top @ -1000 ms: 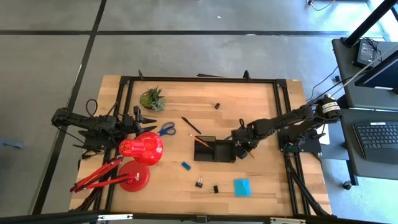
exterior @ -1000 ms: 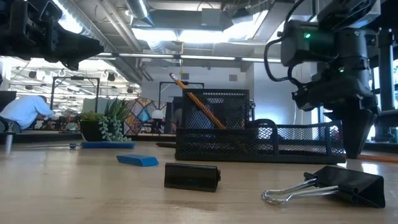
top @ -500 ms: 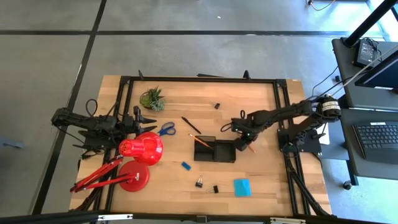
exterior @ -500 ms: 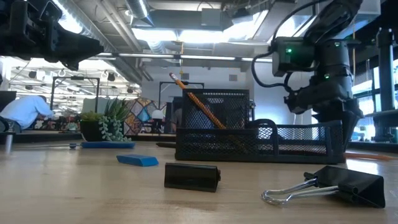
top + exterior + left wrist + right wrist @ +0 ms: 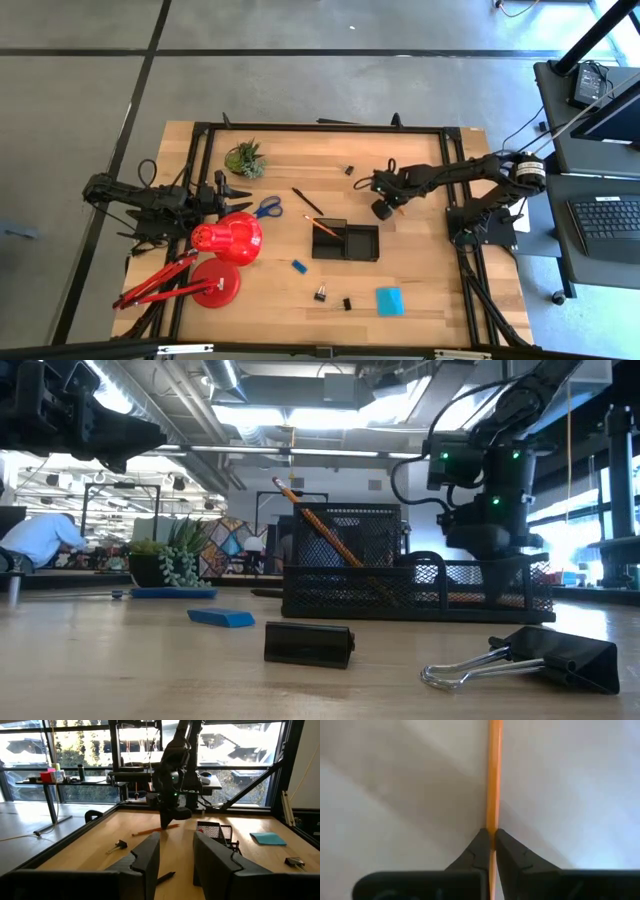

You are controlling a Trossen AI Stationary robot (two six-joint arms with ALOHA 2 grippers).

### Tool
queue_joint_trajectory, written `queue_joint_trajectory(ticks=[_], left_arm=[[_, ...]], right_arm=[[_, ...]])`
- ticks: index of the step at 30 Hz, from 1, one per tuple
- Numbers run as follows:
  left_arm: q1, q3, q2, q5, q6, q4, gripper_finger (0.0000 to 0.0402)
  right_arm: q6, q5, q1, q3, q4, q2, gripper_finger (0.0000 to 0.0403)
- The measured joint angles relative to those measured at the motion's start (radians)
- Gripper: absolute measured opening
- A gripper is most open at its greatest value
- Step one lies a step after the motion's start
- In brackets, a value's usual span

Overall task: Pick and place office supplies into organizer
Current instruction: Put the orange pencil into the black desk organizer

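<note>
My right gripper (image 5: 383,207) (image 5: 493,840) hangs just beyond the organizer's far right corner, shut on an orange pencil (image 5: 493,780) (image 5: 152,830). The organizer (image 5: 345,242) (image 5: 415,585) is a black mesh tray; a second pencil (image 5: 322,226) (image 5: 312,525) leans in its left compartment, tip sticking up. Blue scissors (image 5: 266,208), a black pen (image 5: 307,201), a blue eraser (image 5: 298,266), a cyan pad (image 5: 389,301) and binder clips (image 5: 321,294) (image 5: 346,303) (image 5: 349,170) lie on the table. My left gripper (image 5: 238,189) (image 5: 176,855) waits open at the left, beside the lamp. My right gripper pinches the orange pencil's shaft (image 5: 493,822) between its two fingertips (image 5: 481,845). The fingers come from above, pointing down, and lie across the pencil. In the left wrist view the pencil (image 5: 145,831) sits about level under the gripper, close over the table.
A big red desk lamp (image 5: 225,240) stands at the left by my left arm, and a small green plant (image 5: 245,158) is near the far left corner. Bare wood lies between the organizer and the table's far and right edges.
My right gripper has moved from beside the organizer's right end toward the table's far edge, staying shut and carrying the orange pencil with it. The pencil has left its place on the table right of the organizer.
</note>
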Motion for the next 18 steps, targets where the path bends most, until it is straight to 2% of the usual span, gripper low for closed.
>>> queue_joint_trajectory(ticks=[8,18], left_arm=[[0.000,0.000,0.000,0.000,0.000,0.000,0.0111],[0.000,0.000,0.000,0.000,0.000,0.000,0.0111]], right_arm=[[-0.045,-0.013,-0.025,0.000,-0.002,0.000,0.0029],[-0.054,-0.021,-0.025,-0.001,-0.004,0.001,0.0099]])
